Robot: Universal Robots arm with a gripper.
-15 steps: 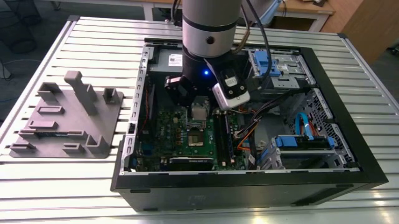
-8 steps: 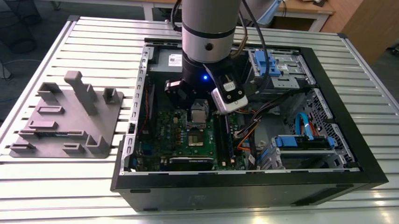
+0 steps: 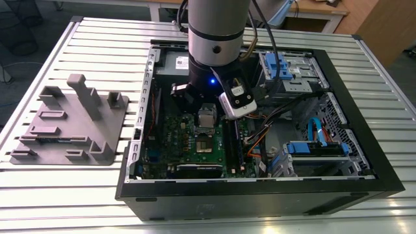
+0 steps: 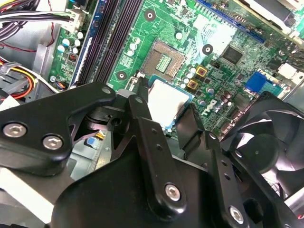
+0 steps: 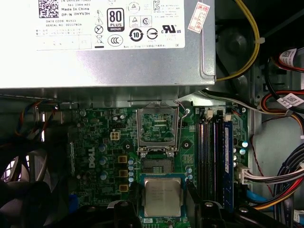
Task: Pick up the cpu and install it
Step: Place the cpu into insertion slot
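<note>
The fingers (image 5: 124, 214) were seen closed on the cpu (image 5: 162, 197), one pressed to each of two opposite edges. The chip was judged to be carried, metal top up, above the green board (image 5: 102, 142).

Just beyond it, toward the grey box (image 5: 95, 66), the socket (image 5: 156, 166) was found, its dark centre bare. Its hinged metal frame (image 5: 156, 124) was standing open past it. So the chip was placed short of the socket, not over it, and in the first wrist view its edges were lined up square with the socket's sides. No long axis could be given for a square chip. Chip, socket and frame were strung out in one line running toward the box.

Memory slots (image 5: 216, 156) were noted to one side of the socket, a black fan (image 4: 270, 137) to the other, and bundled cables (image 5: 280, 185) further out.

As for writing, a white label (image 5: 109, 23) crowded with marks and a square code was carried on the box. A small red-and-white sticker (image 5: 198, 16) was set at its corner, and white tags (image 5: 289, 100) were hung on the cables.

All was housed in the black case (image 3: 260, 195), laid open on the slatted bench (image 3: 97, 48).
</note>
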